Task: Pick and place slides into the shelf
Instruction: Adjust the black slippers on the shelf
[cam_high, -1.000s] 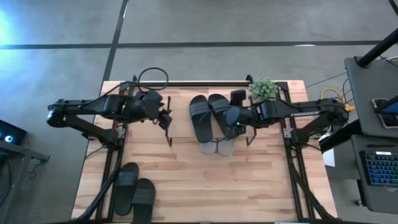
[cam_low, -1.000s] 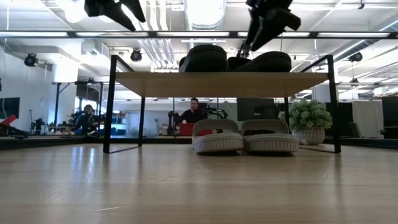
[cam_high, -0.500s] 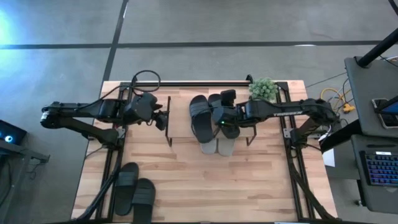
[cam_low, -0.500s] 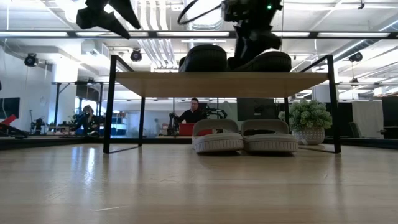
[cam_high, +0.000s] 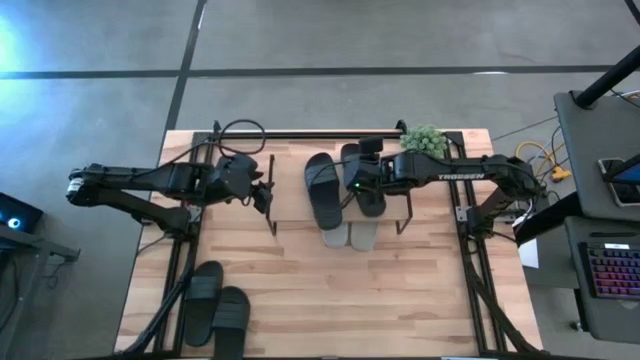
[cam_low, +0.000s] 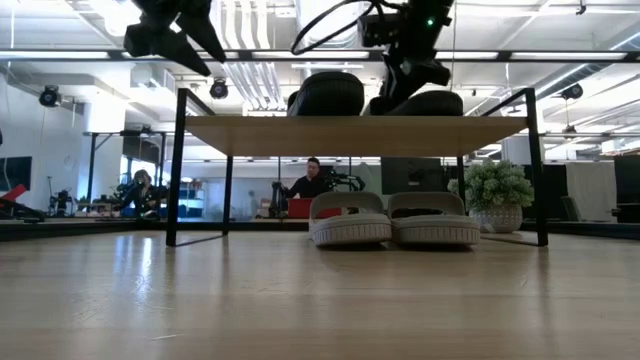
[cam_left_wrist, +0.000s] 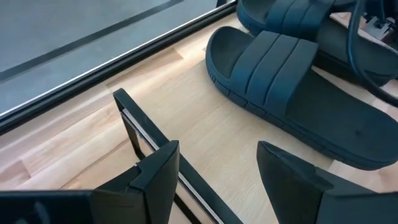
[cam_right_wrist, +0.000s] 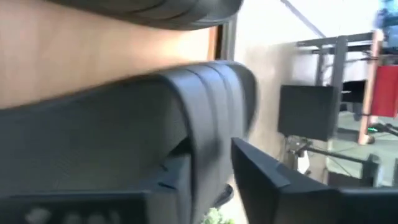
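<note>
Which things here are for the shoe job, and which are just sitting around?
For the job:
- two black slides on the shelf
- two grey slides under it
- two black slides at the table's front
- right tool at a shelf slide

Just around:
- potted plant
- left tool, waiting, open

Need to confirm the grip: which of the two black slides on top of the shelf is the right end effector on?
The right-hand black slide, nearer the plant. The right end effector straddles its strap; the other black slide lies beside it, untouched.
</note>
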